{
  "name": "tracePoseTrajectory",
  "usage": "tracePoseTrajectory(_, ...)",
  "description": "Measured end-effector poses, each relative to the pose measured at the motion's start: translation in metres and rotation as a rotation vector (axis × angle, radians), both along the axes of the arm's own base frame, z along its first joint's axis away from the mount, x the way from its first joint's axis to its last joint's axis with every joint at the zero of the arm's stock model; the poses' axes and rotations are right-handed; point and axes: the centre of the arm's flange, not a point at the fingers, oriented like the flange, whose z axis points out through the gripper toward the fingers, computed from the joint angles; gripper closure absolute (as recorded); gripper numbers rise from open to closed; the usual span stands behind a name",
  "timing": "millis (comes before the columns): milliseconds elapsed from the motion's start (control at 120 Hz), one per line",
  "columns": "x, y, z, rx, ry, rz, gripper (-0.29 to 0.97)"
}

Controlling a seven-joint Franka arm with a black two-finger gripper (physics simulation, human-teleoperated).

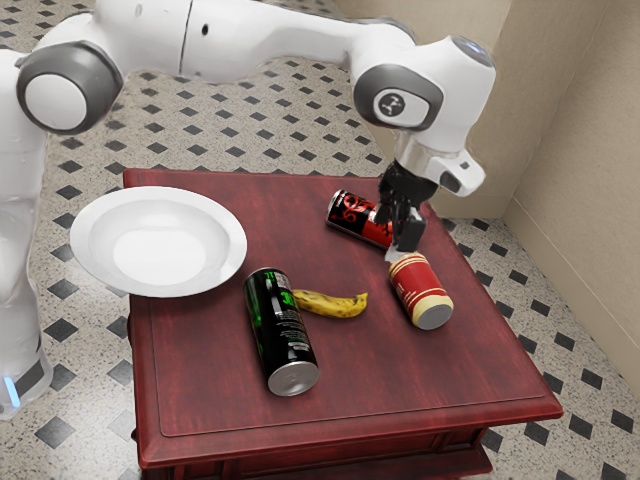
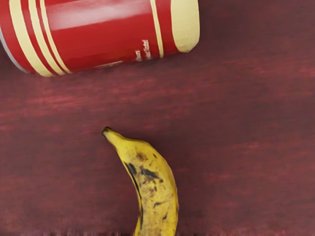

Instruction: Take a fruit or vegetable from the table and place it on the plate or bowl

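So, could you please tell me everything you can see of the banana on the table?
The banana is curved and ripe: yellow skin with dark brown spots and streaks and a blackened tip. It looks whole and unpeeled. It lies flat on the dark red wooden table, between the black-and-green can and the red-and-cream can, both on their sides. One end reaches the black-and-green can; whether they touch I cannot tell. It lies clear of the red-and-cream can.

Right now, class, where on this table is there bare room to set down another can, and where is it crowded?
Bare: the near corner of the table between the green can and the striped can; also the far strip between the plate and the black-red can. Crowded: the middle, around the banana, near the gripper.
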Motion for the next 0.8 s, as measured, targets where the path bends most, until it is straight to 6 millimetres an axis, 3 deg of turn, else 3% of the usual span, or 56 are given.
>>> tracePoseTrajectory(142,-0.027,0.024,-0.04,-0.02,-0.028,0.05,0.0)
tracePoseTrajectory(375,-0.051,0.051,-0.065,-0.048,-0.109,0.104,0.0)
tracePoseTrajectory(583,-0.065,0.051,-0.083,-0.058,-0.141,0.106,0.0)
tracePoseTrajectory(800,-0.075,0.054,-0.118,-0.053,-0.116,0.11,0.0)
